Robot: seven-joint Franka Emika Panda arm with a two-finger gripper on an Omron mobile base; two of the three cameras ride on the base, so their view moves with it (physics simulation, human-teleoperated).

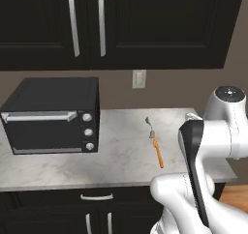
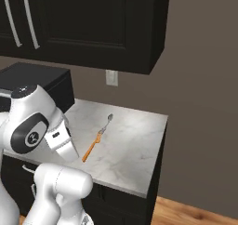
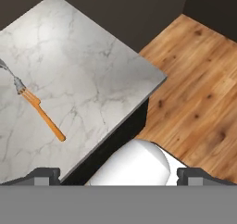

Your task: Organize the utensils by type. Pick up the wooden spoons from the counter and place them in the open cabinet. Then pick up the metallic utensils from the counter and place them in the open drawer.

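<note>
My tool (image 3: 115, 174) stands released; the orange utensil (image 3: 45, 117) looks light, stiff, slippery flat on the table (image 3: 92, 75); I'd pinch mid-handle.

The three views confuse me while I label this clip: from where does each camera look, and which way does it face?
Left base view: behind the arm's left, facing the counter, toaster oven and upper cabinets; white arm at lower right.
Right base view: behind the arm's right, facing the counter's end and wall; arm at lower left.
Hand view: on the hand, looking down over the counter edge and wooden floor; open claw tips at the bottom.
Shared by all: orange utensil and silver-grey utensil.
</note>
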